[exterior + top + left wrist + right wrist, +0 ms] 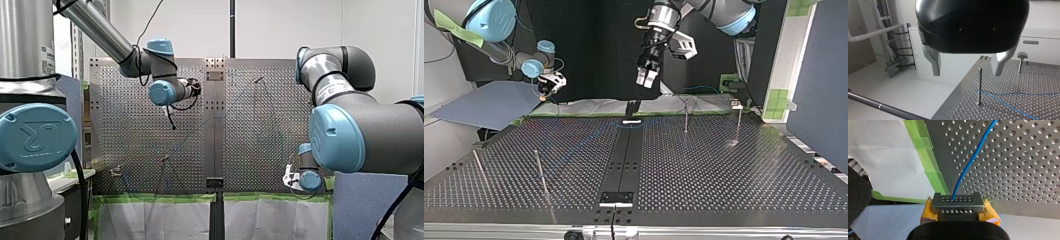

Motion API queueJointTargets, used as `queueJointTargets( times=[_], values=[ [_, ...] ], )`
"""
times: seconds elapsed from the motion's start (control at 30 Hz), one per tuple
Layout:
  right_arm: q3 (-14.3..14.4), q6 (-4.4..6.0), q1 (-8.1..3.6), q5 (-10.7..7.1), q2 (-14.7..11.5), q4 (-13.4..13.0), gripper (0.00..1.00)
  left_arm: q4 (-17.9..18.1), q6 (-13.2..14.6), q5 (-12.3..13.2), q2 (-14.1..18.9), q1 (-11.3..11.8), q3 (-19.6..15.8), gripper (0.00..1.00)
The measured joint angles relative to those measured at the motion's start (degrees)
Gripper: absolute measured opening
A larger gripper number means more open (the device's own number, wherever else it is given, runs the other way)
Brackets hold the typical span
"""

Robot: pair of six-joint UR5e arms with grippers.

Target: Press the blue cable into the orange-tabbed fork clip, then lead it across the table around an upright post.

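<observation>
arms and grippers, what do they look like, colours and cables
My left arm and my right arm are silver tubes with grey joints and light blue caps; a black cable runs along the left. My left gripper is black with grey metal fingers; my right gripper is black with yellow pads.

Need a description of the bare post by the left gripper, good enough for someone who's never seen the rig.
In the left wrist view, find the perforated table's edge. Just inside it, ahead of my left gripper and in line with the gap between its open fingers, stands a thin upright metal post. Its top is bare, unlike the block-headed post further back, and the blue cable meets its shaft.
</observation>
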Motion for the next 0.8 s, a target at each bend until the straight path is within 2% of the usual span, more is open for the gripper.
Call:
queueJointTargets(
  times=[0.17, 0.3, 0.5, 0.8],
  values=[
    [0.00, 0.00, 0.00, 0.04, -0.02, 0.04, 0.00, 1.29, -0.60, -2.03, -0.84, -0.03, -2.55, 1.00],
    [0.00, 0.03, 0.00, 0.06, -0.02, 0.01, 0.00, 1.52, -0.64, -3.64, -2.81, -0.04, -4.93, 1.00],
    [-0.02, 0.11, -0.10, 0.07, -0.02, 0.03, 0.00, 1.58, -0.73, -4.48, -5.20, -0.05, -8.29, 1.00],
    [-0.16, 0.23, -0.24, 0.07, -0.02, 0.06, 0.00, 1.50, -2.58, -5.36, -5.54, -0.05, -13.41, 1.00]
  ],
)
